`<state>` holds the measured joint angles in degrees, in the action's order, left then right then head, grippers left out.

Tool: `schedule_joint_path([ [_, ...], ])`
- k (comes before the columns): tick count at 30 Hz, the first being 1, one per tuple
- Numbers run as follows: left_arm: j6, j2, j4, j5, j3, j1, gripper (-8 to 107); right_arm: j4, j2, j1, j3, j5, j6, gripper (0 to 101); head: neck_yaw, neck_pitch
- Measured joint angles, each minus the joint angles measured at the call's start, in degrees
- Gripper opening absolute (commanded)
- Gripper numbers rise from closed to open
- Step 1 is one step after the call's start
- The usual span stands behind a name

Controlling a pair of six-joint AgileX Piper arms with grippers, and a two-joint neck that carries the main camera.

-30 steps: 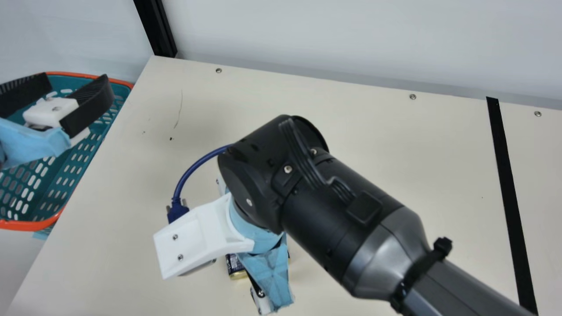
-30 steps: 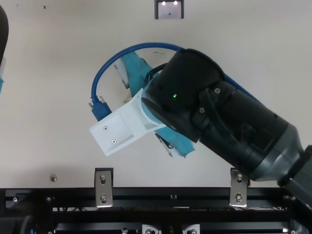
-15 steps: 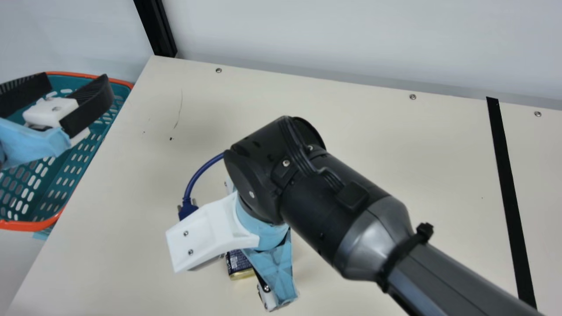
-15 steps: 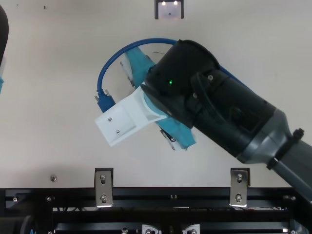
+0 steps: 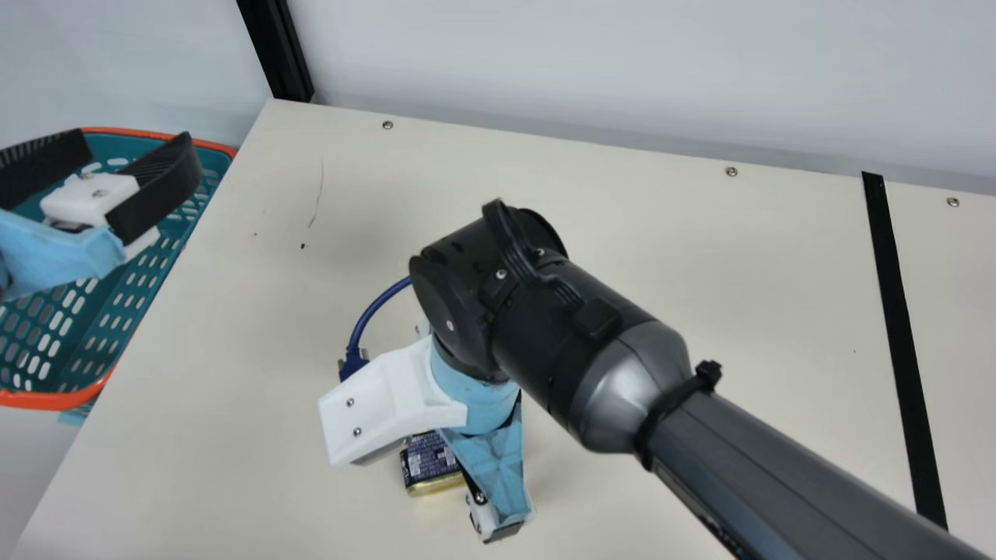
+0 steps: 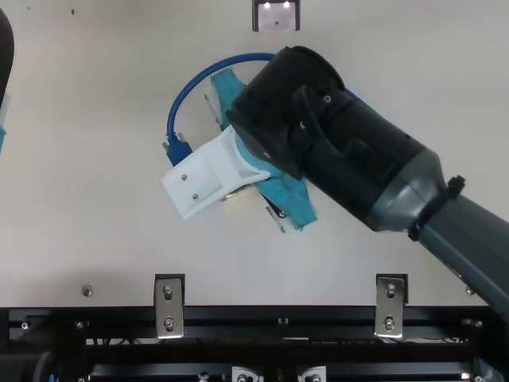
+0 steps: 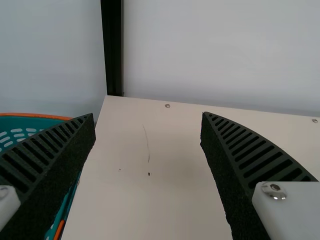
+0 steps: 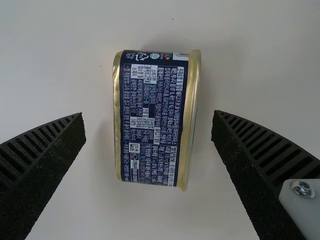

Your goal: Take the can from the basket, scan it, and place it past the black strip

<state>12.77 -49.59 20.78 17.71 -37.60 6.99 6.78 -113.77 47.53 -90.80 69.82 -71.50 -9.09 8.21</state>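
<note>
While my right arm (image 5: 595,362) slants in from four o'clock in the main view, its gripper (image 5: 489,459) points down, wide open above the can (image 5: 428,460), nudged toward two o'clock.

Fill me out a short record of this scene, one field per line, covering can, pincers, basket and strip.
can: navy label, gold rims; lying on its side on the cream table, between basket and strip
right pincer: open over the can, a gap on each side of it
left pincer: open, holding nothing
basket: teal with orange rim, beside the table's left edge in the main view
black strip: toward the main view's right
blue cable: curving beside the right arm
placement past strip: not yet done
scan: cannot tell
</note>
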Motion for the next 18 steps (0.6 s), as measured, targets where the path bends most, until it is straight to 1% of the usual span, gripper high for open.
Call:
schedule_joint_path([
  [8,0.0,0.0,0.0,0.0,0.0,0.0,90,0.4,-1.2,-0.4,-0.4,0.1,0.2,101,0.0,0.0],
  [9,0.0,0.0,0.0,0.0,0.0,0.0,90,0.4,-1.3,-0.5,-0.5,0.1,0.2,89,0.0,0.0],
  [10,0.0,0.0,0.0,0.0,0.0,0.0,90,0.5,-1.4,-0.6,-0.6,0.1,0.4,49,0.0,0.0],
  [11,0.0,0.0,0.0,0.0,0.0,0.0,90,0.5,-1.4,-0.6,-0.6,0.1,0.4,38,0.0,0.0],
  [12,0.0,0.0,0.0,0.0,0.0,0.0,90,0.6,-1.5,-0.6,-0.7,0.0,0.5,23,0.0,0.0],
  [13,0.0,0.0,0.0,0.0,0.0,0.0,90,0.8,-1.6,-0.7,-0.7,0.0,0.5,0,0.0,0.0],
  [18,0.0,0.0,0.0,0.0,0.0,0.0,90,0.9,-1.7,-1.1,-1.2,0.1,1.2,0,0.0,-0.3],
])
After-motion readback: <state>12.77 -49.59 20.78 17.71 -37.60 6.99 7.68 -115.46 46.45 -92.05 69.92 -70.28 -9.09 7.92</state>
